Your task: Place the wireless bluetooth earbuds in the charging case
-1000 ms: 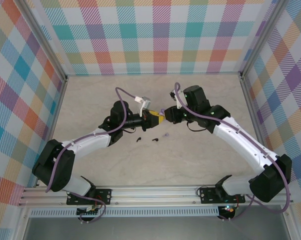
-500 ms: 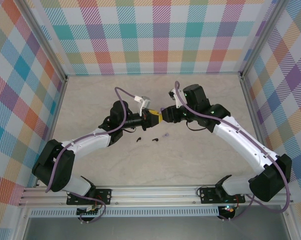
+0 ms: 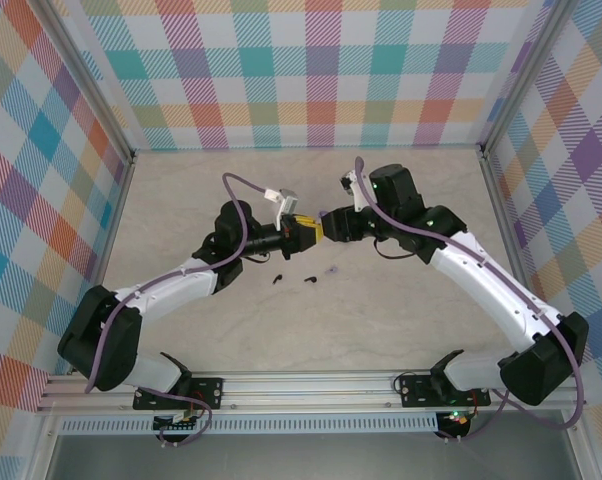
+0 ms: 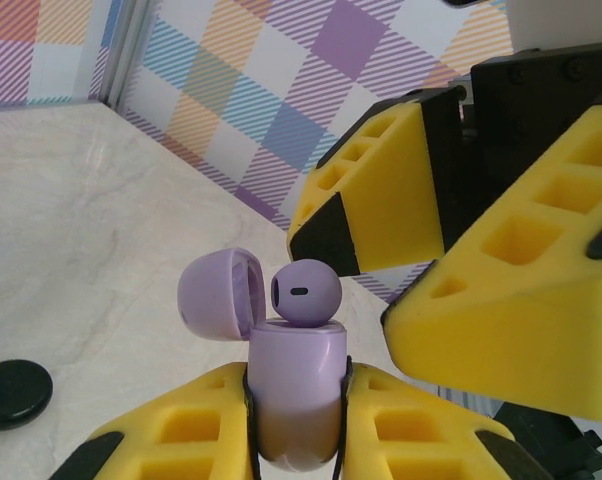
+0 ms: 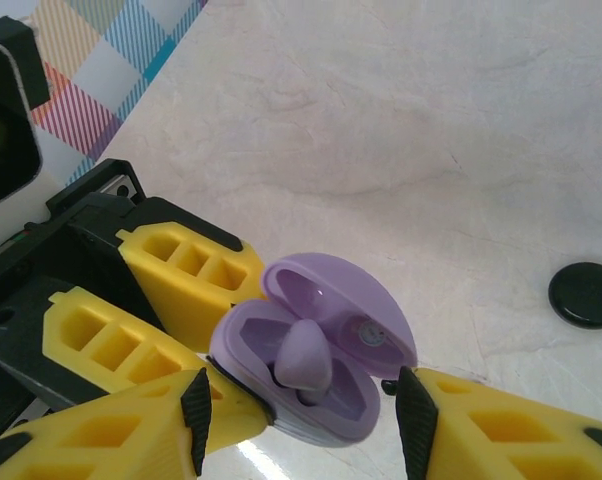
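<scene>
"Earbud [image 4: 306,293] first: how will it handle?" Mira asks.

"Feather-light, hard and glossy, I judge, so it can squirt out of a pinch. Take it gently across the rounded head, with the stem aimed at its pocket. It stands head-up in the case [image 4: 291,385], centre of the left wrist view, and does not look fully seated."

"And the tools?"

"The left tool [image 4: 293,430] is clamped on the case's lower shell, with the lid [image 4: 216,295] swung open to the left. The right tool [image 5: 306,412] stands apart, a finger on each side of the case, gripping nothing. Whether a pad brushes the shell I cannot tell."

"Count for me."

"Four buds. This lilac one, and a second lilac bud [image 3: 330,270] on the counter [image 3: 401,320], just below the tools in the middle of the top view. Two black buds [image 3: 276,279] lie to its left. There's one lilac case, and one black disc [image 5: 586,295] at the right edge of the right wrist view, likely the other case, closed."

"Is the case grip sound?"

"Low on the body, clear of the hinge. It's smooth plastic, though, so it may twist."
</scene>
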You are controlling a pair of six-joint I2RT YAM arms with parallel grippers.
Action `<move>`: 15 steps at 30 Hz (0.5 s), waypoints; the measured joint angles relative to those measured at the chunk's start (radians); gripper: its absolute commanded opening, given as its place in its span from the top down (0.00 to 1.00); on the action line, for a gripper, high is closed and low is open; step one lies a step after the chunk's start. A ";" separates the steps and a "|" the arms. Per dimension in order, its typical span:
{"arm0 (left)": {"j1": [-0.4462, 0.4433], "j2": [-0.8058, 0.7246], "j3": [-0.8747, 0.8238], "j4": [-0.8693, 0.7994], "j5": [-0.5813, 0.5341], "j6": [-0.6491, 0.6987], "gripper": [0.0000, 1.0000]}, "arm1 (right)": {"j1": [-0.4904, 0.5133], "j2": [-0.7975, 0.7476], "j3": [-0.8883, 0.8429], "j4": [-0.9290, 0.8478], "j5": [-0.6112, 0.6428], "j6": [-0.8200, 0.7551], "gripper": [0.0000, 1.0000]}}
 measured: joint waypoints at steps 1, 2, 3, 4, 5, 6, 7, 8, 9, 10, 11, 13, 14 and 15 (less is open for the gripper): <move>0.000 -0.007 0.000 -0.004 0.000 0.006 0.94 | 0.000 -0.007 0.003 -0.004 0.003 0.001 0.50; 0.000 -0.014 0.000 -0.008 -0.004 0.014 0.94 | 0.000 -0.014 0.008 -0.008 0.004 0.003 0.52; 0.000 -0.024 0.000 -0.019 -0.006 0.021 0.94 | 0.000 -0.020 0.014 -0.013 0.004 0.005 0.55; 0.000 -0.031 0.000 -0.027 -0.007 0.026 0.94 | 0.000 -0.026 0.021 -0.015 0.004 0.008 0.58; 0.000 -0.037 0.000 -0.035 -0.007 0.033 0.94 | 0.000 -0.031 0.028 -0.018 0.004 0.012 0.61; 0.000 -0.043 0.000 -0.043 -0.008 0.040 0.94 | 0.000 -0.034 0.034 -0.019 0.003 0.015 0.63; 0.000 -0.049 0.000 -0.050 -0.008 0.047 0.94 | 0.000 -0.037 0.037 -0.019 0.002 0.018 0.66; 0.000 -0.052 0.000 -0.055 -0.008 0.051 0.94 | 0.000 -0.039 0.041 -0.019 -0.001 0.017 0.68; 0.000 -0.055 0.000 -0.060 -0.010 0.057 0.94 | 0.000 -0.039 0.042 -0.019 -0.006 0.019 0.70; 0.000 -0.057 0.000 -0.069 -0.011 0.063 0.94 | 0.000 -0.039 0.042 -0.019 -0.011 0.019 0.72; 0.000 -0.058 0.000 -0.078 -0.014 0.069 0.94 | 0.000 -0.039 0.042 -0.021 -0.016 0.019 0.73; 0.000 -0.058 0.000 -0.092 -0.015 0.076 0.94 | 0.000 -0.039 0.043 -0.026 -0.023 0.019 0.76; 0.000 -0.058 0.000 -0.098 -0.014 0.079 0.94 | 0.000 -0.038 0.043 -0.027 -0.026 0.020 0.77; 0.000 -0.058 0.000 -0.101 -0.014 0.080 0.94 | 0.000 -0.037 0.043 -0.029 -0.029 0.019 0.78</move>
